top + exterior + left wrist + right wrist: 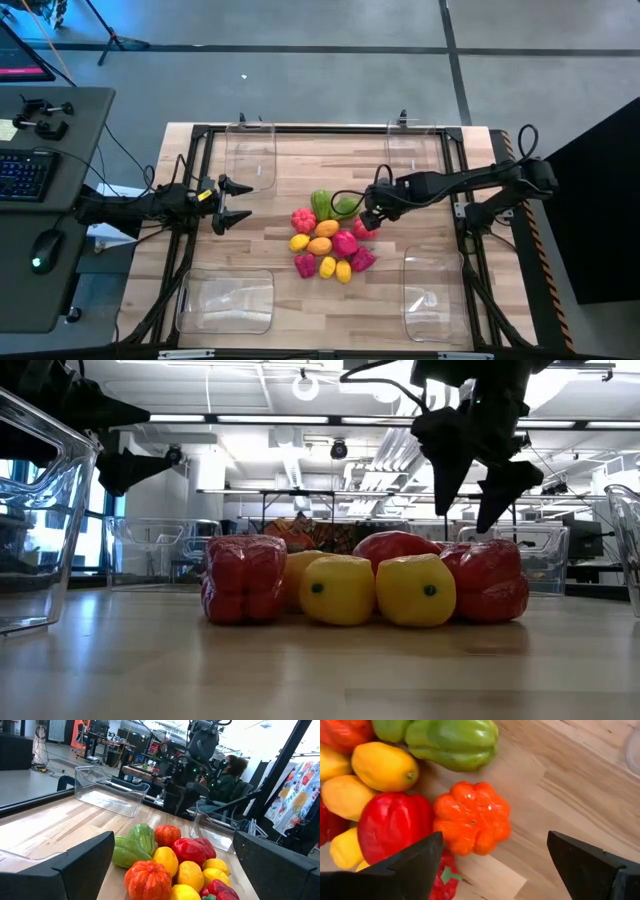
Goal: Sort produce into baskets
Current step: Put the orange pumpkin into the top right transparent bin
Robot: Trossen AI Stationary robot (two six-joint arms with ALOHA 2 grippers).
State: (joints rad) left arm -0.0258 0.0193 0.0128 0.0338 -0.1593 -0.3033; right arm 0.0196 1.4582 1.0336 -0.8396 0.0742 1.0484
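Note:
The produce (326, 241) lies in one pile on the middle of the wooden table: green, yellow, orange, red and magenta pieces. My right gripper (368, 214) is open and hovers over the pile's right edge. In the right wrist view (495, 837) its fingers stand on either side of an orange-red ribbed pumpkin (472, 817) without touching it, with a red pepper (392, 827) beside it. My left gripper (229, 204) is open and empty, left of the pile and facing it (173, 840). Four clear baskets stand near the table's corners.
The baskets stand at the far left (250, 156), far right (415, 155), near left (228, 300) and near right (432, 296). Bare wood lies between them and the pile. A desk with keyboard and mouse (40, 170) stands left of the table. A seated person (231, 775) shows beyond the table.

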